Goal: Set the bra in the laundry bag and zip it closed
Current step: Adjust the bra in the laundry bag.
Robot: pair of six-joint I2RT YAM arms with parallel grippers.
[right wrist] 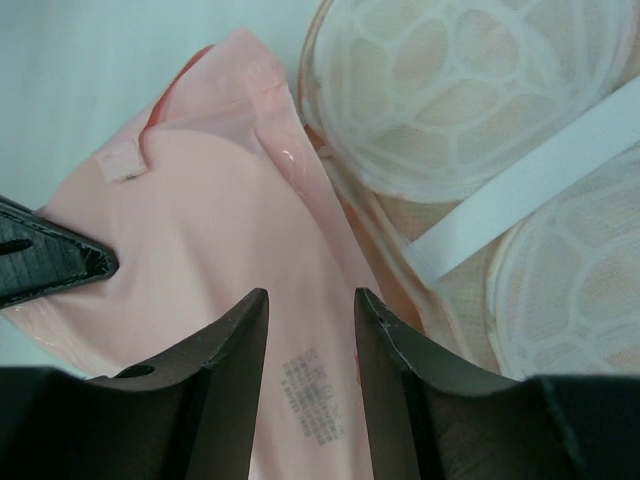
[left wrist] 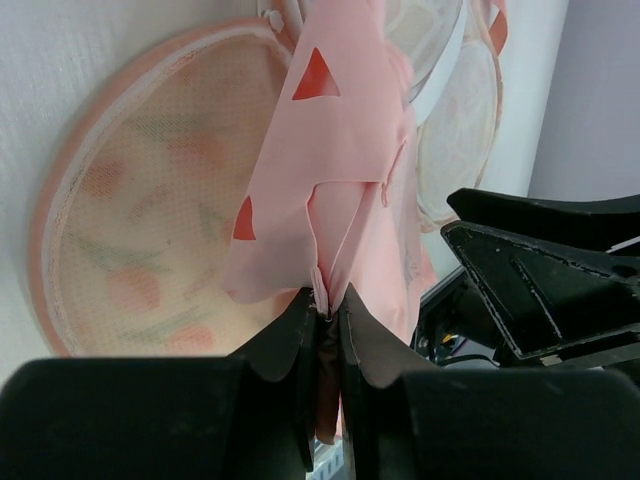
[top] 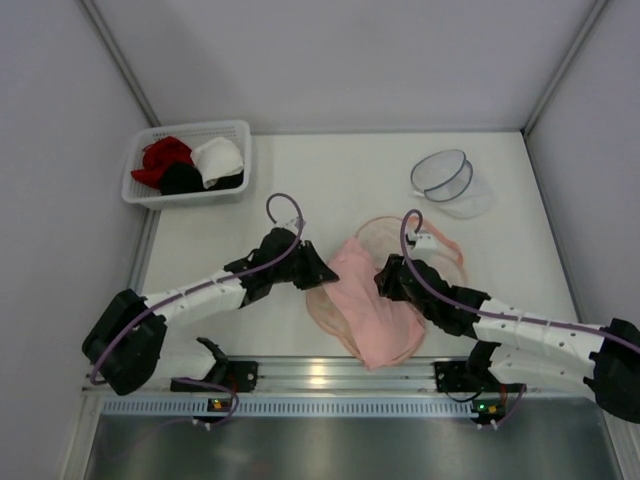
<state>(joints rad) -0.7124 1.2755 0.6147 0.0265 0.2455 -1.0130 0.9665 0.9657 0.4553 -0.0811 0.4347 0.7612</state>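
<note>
Left pincer (left wrist: 327, 305) on smooth pink bra (left wrist: 340, 130)

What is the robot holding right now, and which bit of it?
The left tool pinches a folded edge of the pink bra. The right tool is open over the bra and holds nothing.

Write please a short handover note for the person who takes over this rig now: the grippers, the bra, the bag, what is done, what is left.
Left gripper: shut on a fold of the bra.
Right gripper: open, low over the bra, holding nothing.
Laundry bag: unzipped, lying spread open; the bra is draped across it, partly over the rim.
Done: bag open, bra on it.
Left: tuck the bra fully in, close the bag, zip it.
</note>
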